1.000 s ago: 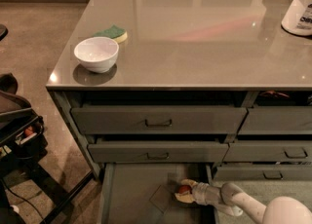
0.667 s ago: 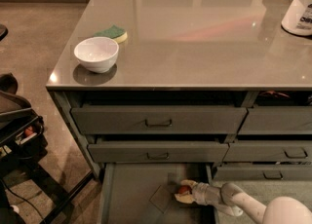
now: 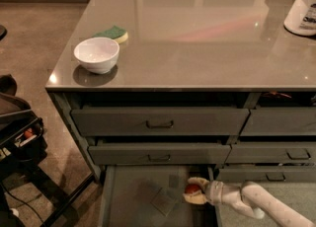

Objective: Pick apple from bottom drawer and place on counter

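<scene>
The apple point(image 3: 192, 189), small and red-orange, is held up off the floor of the open bottom drawer point(image 3: 133, 196), near its right side. My gripper point(image 3: 194, 192) reaches in from the lower right on a white arm, and its pale fingers point(image 3: 197, 181) wrap around the apple. The drawer's flat dark base shows a diamond-turned patch point(image 3: 162, 202) just left of the gripper. The counter point(image 3: 207, 28) is the glossy grey-brown slab above the drawers.
A white bowl point(image 3: 96, 55) and a green-and-yellow sponge point(image 3: 114, 33) sit at the counter's left front. A white tub point(image 3: 303, 9) stands at the far right. Closed drawer fronts with pull handles point(image 3: 159, 123) hang above the open drawer. A dark bag and stand point(image 3: 19, 132) are on the left floor.
</scene>
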Robot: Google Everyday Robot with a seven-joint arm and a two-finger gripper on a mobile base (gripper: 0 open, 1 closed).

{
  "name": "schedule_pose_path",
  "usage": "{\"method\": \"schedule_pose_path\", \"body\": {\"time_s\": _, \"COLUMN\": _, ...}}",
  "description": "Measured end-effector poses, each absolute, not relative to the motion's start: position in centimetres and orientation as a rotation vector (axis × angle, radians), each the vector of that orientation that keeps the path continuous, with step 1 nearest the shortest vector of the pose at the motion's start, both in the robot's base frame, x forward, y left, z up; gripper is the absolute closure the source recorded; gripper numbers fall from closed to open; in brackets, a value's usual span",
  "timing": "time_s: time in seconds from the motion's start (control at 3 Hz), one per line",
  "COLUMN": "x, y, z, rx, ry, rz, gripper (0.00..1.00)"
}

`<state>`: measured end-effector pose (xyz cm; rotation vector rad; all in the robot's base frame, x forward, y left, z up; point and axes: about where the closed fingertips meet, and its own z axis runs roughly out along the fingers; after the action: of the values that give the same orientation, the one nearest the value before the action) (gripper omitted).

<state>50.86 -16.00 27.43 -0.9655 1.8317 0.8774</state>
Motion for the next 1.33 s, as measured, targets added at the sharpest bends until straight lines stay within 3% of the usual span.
{"method": "schedule_pose_path", "body": {"time_s": 0.33, "x": 45.8, "y": -17.8, "z": 38.5, "rx": -0.930, "ry": 1.766, "rz": 0.807, "gripper": 1.00}}
{"method": "schedule_pose_path", "body": {"time_s": 1.33, "x": 44.9, "y": -17.5, "z": 43.1, "rx": -1.033, "ry": 1.760, "rz": 0.723, "gripper": 1.00}}
